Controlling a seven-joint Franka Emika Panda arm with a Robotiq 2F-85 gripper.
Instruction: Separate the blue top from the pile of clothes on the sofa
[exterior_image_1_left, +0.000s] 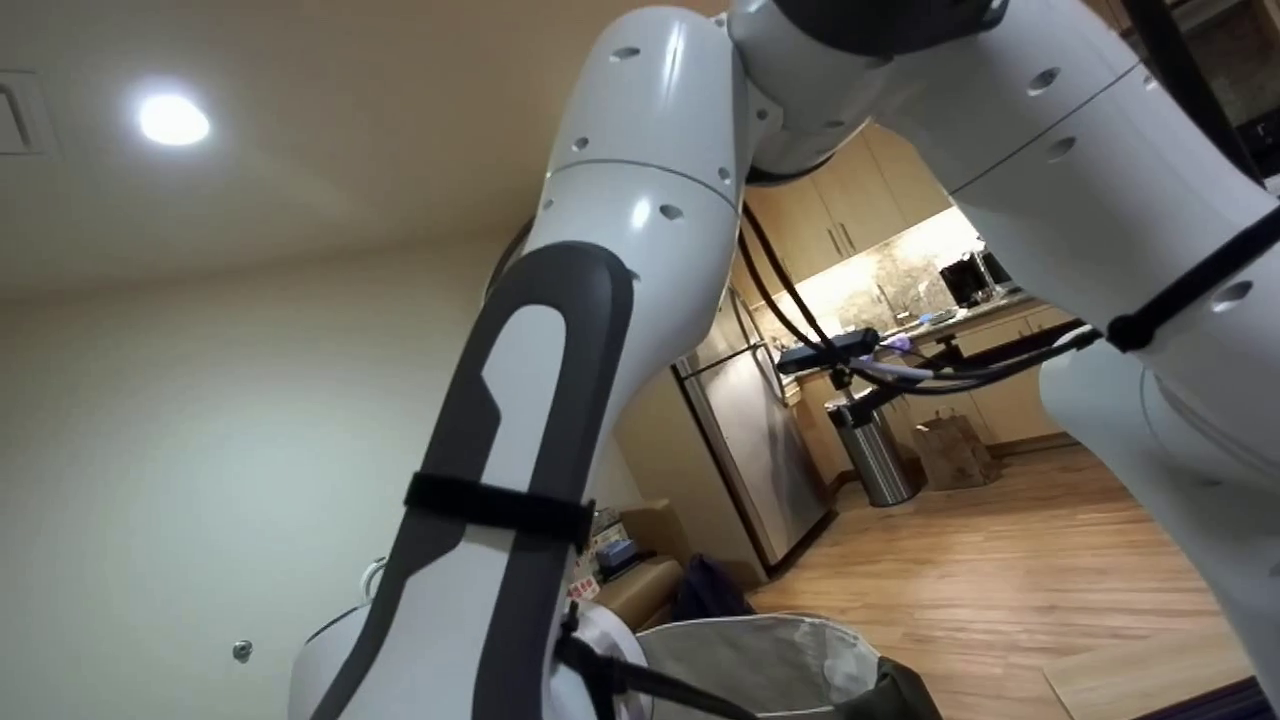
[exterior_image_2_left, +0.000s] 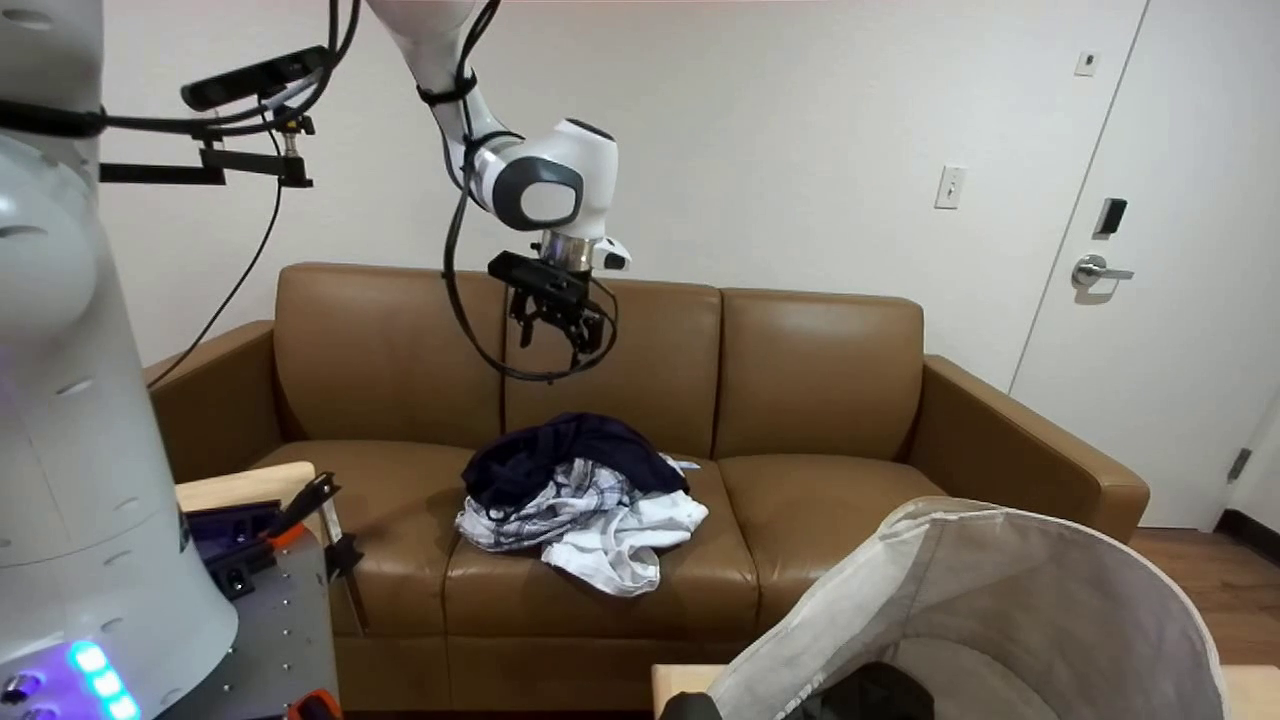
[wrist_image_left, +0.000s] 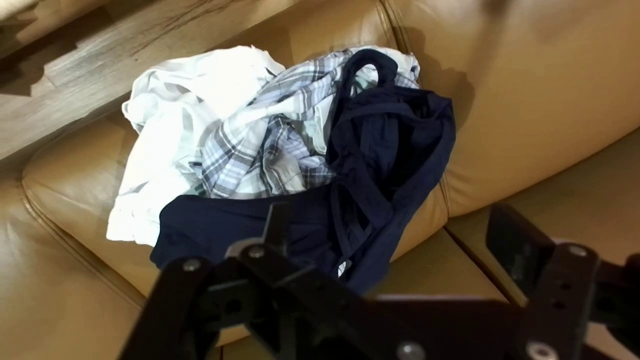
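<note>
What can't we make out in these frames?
Wrist view: part of the navy top, behind the jaws, which stand apart.
Wrist view: the white patch on it, too small to identify.
Wrist view: whatever lies under the plaid cloth, hidden by its folds.
In an exterior view: the rest of the hamper, cropped by the bottom edge.
In an exterior view: the lower stretch of the arm, cropped likewise.

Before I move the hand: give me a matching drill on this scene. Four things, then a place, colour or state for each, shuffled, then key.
1. blue top
2. plaid garment
3. hand
4. sofa

A. open, holding nothing
B. brown
C. partly on top of the plaid garment
D. between the white garment and the blue top, in the wrist view

Pairs: 1-C, 2-D, 3-A, 4-B
</note>
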